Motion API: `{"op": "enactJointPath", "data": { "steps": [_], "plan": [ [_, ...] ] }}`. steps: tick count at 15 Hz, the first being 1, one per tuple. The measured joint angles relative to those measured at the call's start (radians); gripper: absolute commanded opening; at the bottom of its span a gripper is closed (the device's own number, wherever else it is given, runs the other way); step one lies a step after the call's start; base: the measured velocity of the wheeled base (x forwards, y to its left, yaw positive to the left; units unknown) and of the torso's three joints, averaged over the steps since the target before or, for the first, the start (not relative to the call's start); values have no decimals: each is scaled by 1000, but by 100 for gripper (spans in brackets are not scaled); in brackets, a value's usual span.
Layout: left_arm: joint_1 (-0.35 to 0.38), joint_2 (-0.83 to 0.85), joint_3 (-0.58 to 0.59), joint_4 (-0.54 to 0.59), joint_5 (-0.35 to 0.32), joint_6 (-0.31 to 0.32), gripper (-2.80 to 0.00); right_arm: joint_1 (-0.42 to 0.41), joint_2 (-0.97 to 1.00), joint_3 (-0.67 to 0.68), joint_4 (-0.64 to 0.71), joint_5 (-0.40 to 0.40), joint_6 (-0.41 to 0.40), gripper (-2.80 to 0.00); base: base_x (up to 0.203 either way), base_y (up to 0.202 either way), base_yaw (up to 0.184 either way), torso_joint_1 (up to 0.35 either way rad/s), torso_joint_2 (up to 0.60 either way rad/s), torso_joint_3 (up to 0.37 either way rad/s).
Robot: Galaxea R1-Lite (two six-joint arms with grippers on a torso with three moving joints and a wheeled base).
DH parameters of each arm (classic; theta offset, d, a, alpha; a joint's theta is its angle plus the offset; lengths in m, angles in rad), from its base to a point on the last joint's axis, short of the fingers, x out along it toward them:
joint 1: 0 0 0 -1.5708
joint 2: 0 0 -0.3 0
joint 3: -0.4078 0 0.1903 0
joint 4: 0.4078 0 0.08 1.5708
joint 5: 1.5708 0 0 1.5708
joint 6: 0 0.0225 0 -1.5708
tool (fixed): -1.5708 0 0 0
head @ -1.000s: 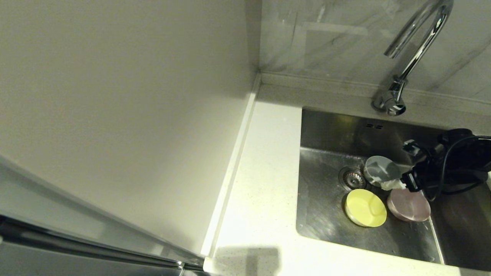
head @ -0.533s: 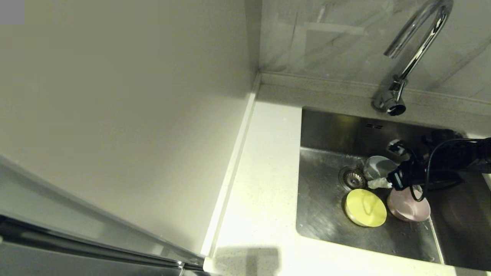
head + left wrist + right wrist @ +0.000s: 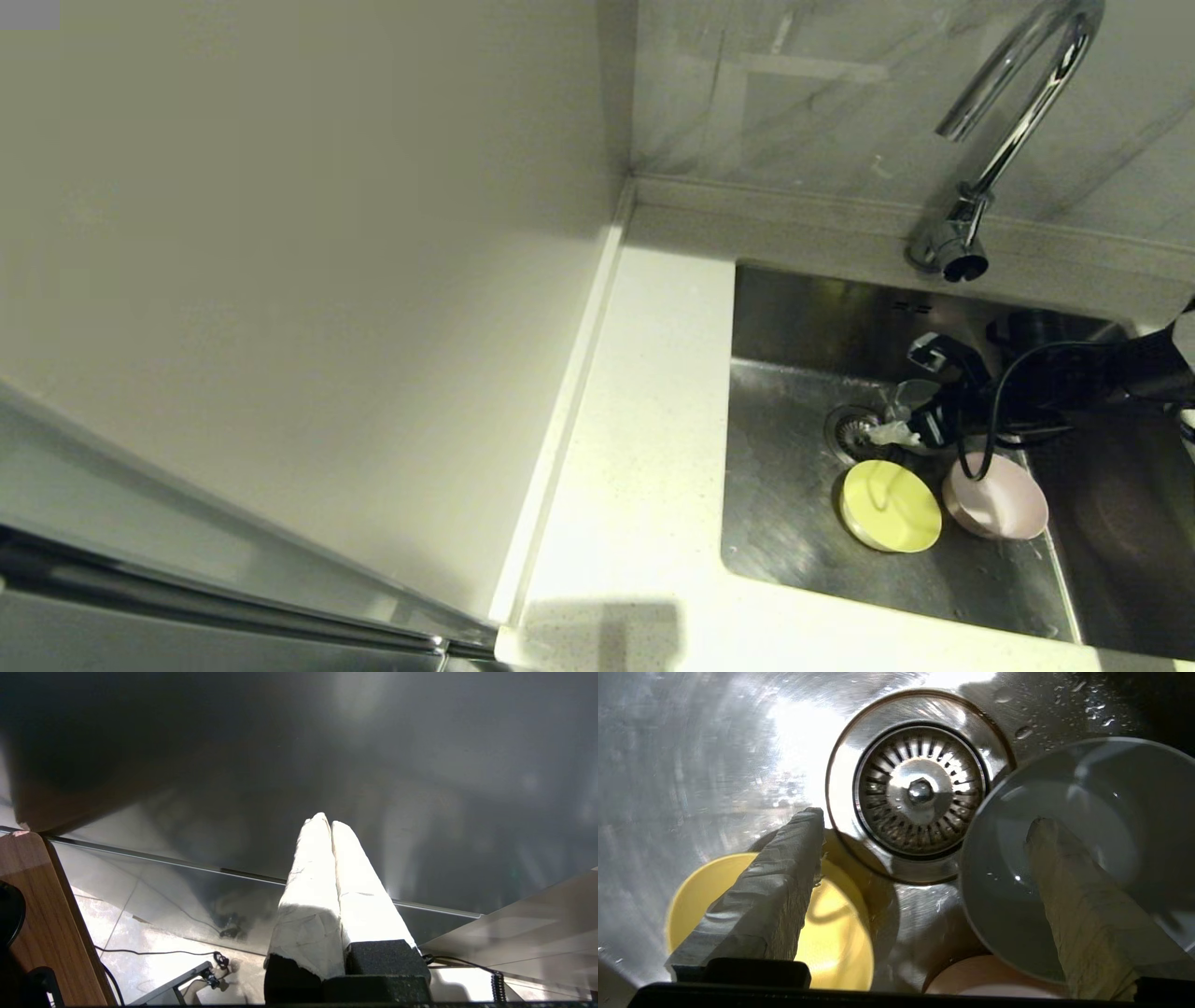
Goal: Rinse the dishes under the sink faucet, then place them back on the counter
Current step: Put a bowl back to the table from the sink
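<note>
three bowls down in the sink, right gripper spread wide over the drain

three little bowls sit on the floor of the sink (image 3: 794,523), lower right of the head view. yellow bowl (image 3: 891,505) is nearest the front edge, pink bowl (image 3: 999,499) just beside it to the right, and the pale blue bowl (image 3: 913,392) is further back, mostly hidden behind the black arm in that view.

right gripper (image 3: 898,415) is low in the basin, reaching in from the right edge of the frame. in the right wrist view its fingers are well apart: one taped finger (image 3: 780,891) over the yellow bowl (image 3: 836,933), the other over the inside of the pale blue bowl (image 3: 1069,826), and the drain (image 3: 920,791) sits in the gap between them. nothing gripped. can't tell if a finger actually touches the blue bowl.

faucet (image 3: 1013,103) curves up at the upper right of the head view. counter (image 3: 644,420) runs down the middle.

left gripper (image 3: 327,826) shows only in its own wrist view, white-wrapped fingers pressed together, by a grey panel with floor and cables below.

no brands, labels or readable writing anywhere.
</note>
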Motion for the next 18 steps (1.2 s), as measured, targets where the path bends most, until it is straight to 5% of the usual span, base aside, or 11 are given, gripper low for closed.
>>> {"op": "enactJointPath", "data": {
  "steps": [6, 18],
  "plan": [
    [0, 0, 0, 0, 0, 0, -280, 5, 39, -53, -63, -156, 0, 0, 0, 0, 0, 0, 0, 0],
    [0, 0, 0, 0, 0, 0, -280, 5, 81, -24, -81, -227, -27, 0, 0, 0, 0, 0, 0, 0]
  ]
}}
